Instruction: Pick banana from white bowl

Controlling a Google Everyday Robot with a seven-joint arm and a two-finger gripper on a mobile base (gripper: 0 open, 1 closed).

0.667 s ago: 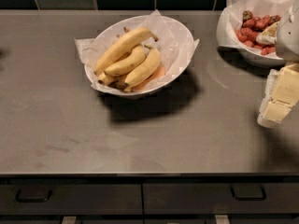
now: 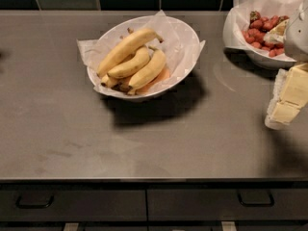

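Note:
The white bowl (image 2: 185,37), lined with crinkled white paper, stands on the grey counter left of centre, with an orange patch showing inside. Several yellow bananas lie in it. The banana (image 2: 126,49) is the longest and straightest one, lying diagonally at the top of the pile with its dark stem tip up-right. My gripper (image 2: 288,97), with cream-coloured pads, hangs at the right edge of the view over the counter. It is well to the right of the bowl and holds nothing that I can see.
A second paper-lined white bowl (image 2: 240,32) with red strawberries stands at the back right, just behind my gripper. A dark tiled wall runs behind the counter (image 2: 72,129). Drawers with handles (image 2: 255,198) sit under the front edge.

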